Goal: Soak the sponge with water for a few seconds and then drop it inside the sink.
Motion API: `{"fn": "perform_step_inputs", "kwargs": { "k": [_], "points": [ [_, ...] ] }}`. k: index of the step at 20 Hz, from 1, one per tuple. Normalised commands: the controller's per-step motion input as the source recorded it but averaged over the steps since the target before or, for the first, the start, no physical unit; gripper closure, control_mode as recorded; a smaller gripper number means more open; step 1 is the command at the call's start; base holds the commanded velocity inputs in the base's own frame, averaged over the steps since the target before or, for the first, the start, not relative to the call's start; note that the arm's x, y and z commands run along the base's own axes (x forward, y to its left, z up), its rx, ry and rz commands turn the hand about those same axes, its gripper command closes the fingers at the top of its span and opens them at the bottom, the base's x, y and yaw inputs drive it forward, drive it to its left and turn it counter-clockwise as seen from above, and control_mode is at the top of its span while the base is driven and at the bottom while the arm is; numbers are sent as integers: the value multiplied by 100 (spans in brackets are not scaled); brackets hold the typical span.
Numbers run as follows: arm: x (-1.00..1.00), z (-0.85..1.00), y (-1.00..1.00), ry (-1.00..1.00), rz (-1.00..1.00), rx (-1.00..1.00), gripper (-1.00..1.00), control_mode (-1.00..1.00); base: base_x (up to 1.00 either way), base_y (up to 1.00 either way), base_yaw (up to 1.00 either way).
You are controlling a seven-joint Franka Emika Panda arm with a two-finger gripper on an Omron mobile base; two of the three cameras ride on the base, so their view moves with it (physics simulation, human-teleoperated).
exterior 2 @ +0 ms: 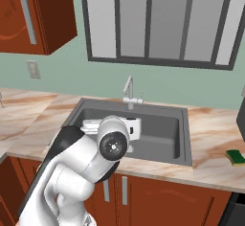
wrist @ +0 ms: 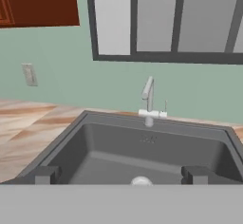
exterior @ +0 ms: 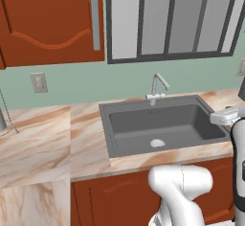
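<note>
While the surface [exterior 2: 215,139] carries the untouched sponge [exterior 2: 235,157] to the right of the sink [exterior 2: 184,139], the gripper [wrist: 121,174] faces the basin with empty jaws spread wide; fetching the sponge likely comes next, then starting the tap [exterior 2: 128,90].

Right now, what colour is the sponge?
Green with a yellow layer; the sponge lies on the counter, clearest in the right base view.

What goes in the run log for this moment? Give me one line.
gripper: open, empty, facing sink | sponge: on counter right of sink, untouched | faucet: no water seen | stage: before pickup
</note>
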Motion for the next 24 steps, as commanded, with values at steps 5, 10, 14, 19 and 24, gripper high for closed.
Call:
{"fn": "perform_step_inputs", "kwargs": {
  "k": [5, 10, 14, 19, 24],
  "points": [
    [38, -20, 0, -7, 0, 0, -100, -100, 0, 0, 0],
    [34, -12, 0, -4, 0, 0, -100, -100, 0, 0, 0],
    [25, 0, 0, -1, 0, 0, -100, -100, 0, 0, 0],
    [24, 0, 0, -2, 0, 0, -100, -100, 0, 0, 0],
    [22, 0, 0, -5, 2, 0, -100, -100, 0, 0, 0]
  ]
}}
